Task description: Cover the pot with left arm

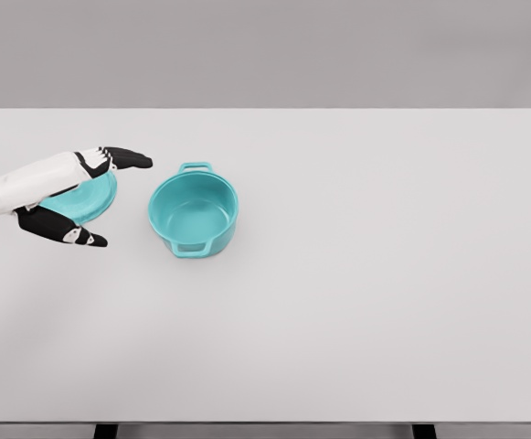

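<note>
Nearest the camera, the white bench lay bare along its front edge. Left of the bench's middle stood the open turquoise round pot with two loop handles, still uncovered. Just beside it, toward the left edge, the flat turquoise lid sat under the white left hand, whose black fingers spread above and below the lid without clearly closing on it. A loose hold could have let the lid slip or knock the pot's rim. The hand hid the lid's knob and actual contact. No right arm showed.
</note>
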Robot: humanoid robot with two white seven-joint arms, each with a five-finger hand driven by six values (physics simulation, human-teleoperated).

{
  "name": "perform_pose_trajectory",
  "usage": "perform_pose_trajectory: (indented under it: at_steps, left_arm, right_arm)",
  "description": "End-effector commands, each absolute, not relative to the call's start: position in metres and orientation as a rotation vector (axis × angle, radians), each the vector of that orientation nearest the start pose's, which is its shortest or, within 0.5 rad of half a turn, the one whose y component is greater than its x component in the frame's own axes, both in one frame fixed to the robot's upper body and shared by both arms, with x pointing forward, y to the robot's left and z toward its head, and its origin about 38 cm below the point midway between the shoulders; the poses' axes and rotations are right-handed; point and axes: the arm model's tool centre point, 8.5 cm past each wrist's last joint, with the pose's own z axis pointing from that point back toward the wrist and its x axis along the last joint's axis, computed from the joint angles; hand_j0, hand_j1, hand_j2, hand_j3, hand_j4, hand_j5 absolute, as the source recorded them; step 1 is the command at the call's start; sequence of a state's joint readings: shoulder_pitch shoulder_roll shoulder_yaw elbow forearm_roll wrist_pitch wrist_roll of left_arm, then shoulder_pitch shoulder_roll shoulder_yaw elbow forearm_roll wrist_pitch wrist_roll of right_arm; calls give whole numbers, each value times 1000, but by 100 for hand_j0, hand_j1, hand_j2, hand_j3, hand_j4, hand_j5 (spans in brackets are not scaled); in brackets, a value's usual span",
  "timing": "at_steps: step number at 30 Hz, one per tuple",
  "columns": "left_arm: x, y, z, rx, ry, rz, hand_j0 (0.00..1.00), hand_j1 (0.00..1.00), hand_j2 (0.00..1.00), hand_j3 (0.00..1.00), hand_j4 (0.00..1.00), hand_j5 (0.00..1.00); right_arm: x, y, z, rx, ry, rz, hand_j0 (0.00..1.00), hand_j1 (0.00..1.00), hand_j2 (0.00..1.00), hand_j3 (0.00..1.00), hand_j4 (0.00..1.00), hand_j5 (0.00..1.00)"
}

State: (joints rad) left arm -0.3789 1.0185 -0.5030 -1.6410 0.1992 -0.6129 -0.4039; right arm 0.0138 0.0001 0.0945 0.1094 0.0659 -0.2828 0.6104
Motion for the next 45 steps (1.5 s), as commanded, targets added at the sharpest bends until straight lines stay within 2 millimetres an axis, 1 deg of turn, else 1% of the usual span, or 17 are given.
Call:
perform_pose_trajectory:
  at_steps: [1,4,6,11,16,18,19,21,23,24,25,28,29,31,33,36,45]
  left_arm:
    - [371,333,242,-5,-1775,-1582,100,100,100,100,100,100]
    - [381,355,236,13,-1755,-1485,100,100,100,100,100,100]
    - [382,358,236,3,-1760,-1455,100,100,100,100,100,100]
    - [395,392,216,80,-1686,-1367,100,100,100,100,100,100]
    - [406,396,220,115,-1776,-1238,100,100,100,100,100,100]
    - [410,399,209,93,-1776,-1167,100,100,100,100,100,100]
    - [412,411,195,84,-1745,-1100,100,100,100,100,100,100]
    - [420,410,181,82,-1705,-1097,100,100,100,100,100,100]
    - [427,418,177,104,-1674,-1089,100,100,100,100,100,100]
    - [427,423,169,109,-1645,-1086,100,100,100,100,100,100]
    - [428,422,167,109,-1632,-1097,94,94,94,94,94,94]
    - [430,416,146,108,-1561,-1112,93,93,93,93,93,93]
    - [436,413,146,119,-1545,-1112,93,93,93,93,93,93]
    - [441,418,150,172,-1509,-1166,93,93,93,93,93,93]
    - [444,420,154,183,-1515,-1160,92,92,92,92,92,92]
    - [446,437,150,214,-1484,-1111,91,91,91,91,91,91]
    - [453,433,141,189,-1446,-1020,88,88,88,88,88,88]
  right_arm:
    - [-28,-221,-245,544,-93,209,100,100,100,100,100,100]
    - [-29,-221,-245,544,-92,207,100,100,100,100,100,100]
    - [-29,-221,-245,544,-94,204,100,100,100,100,100,100]
    - [-29,-221,-245,544,-94,203,100,100,100,100,100,100]
    - [-29,-221,-245,544,-94,203,100,100,100,100,100,100]
    - [-29,-221,-245,544,-94,203,100,100,100,100,100,100]
    - [-29,-221,-245,544,-94,203,100,100,100,100,100,100]
    - [-29,-221,-245,544,-94,204,100,100,100,100,100,100]
    - [-29,-221,-245,544,-94,203,100,100,100,100,100,100]
    - [-29,-221,-245,544,-94,203,100,100,100,100,100,100]
    - [-29,-221,-245,544,-94,204,100,100,100,100,100,100]
    - [-29,-221,-245,544,-94,203,100,100,100,100,100,100]
    - [-29,-221,-245,544,-94,203,100,100,100,100,100,100]
    - [-29,-221,-245,544,-94,204,100,100,100,100,100,100]
    - [-29,-221,-245,544,-94,204,100,100,100,100,100,100]
    - [-29,-221,-245,544,-94,203,100,100,100,100,100,100]
    - [-29,-221,-245,544,-94,204,100,100,100,100,100,100]
